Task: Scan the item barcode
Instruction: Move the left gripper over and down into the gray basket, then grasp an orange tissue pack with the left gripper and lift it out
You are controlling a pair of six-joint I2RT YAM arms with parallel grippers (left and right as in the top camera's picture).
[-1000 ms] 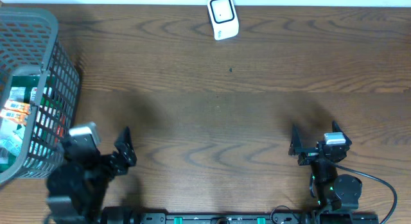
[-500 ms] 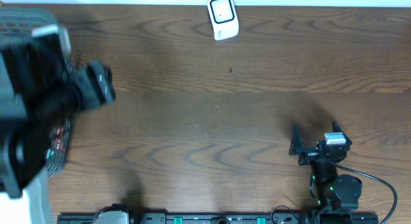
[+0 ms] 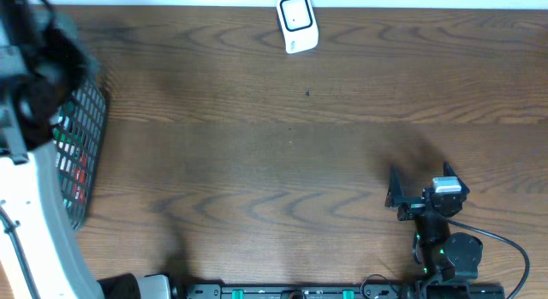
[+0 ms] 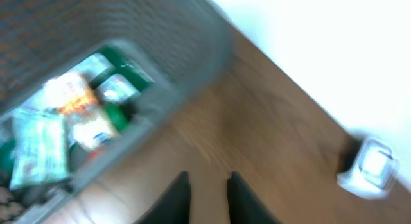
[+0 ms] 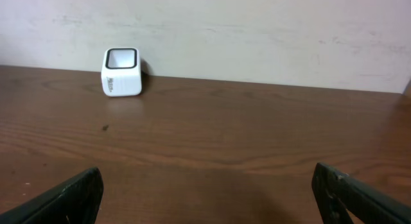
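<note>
With our left tool nearly closed on nothing beside the left-side basket holding the items, and our right tool wide open, we risk jabbing its rim instead of grasping one.

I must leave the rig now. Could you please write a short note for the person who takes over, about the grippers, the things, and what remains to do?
Left gripper: near the basket, jaws almost closed, nothing between them.
Right gripper: wide open, empty, low over the near right part of the table.
Things: packets lie in the basket at the left edge; the scanner stands at the middle of the far edge.
Done: nothing picked up, nothing scanned.
Left: take one packet from the basket and show its barcode to the scanner.
</note>
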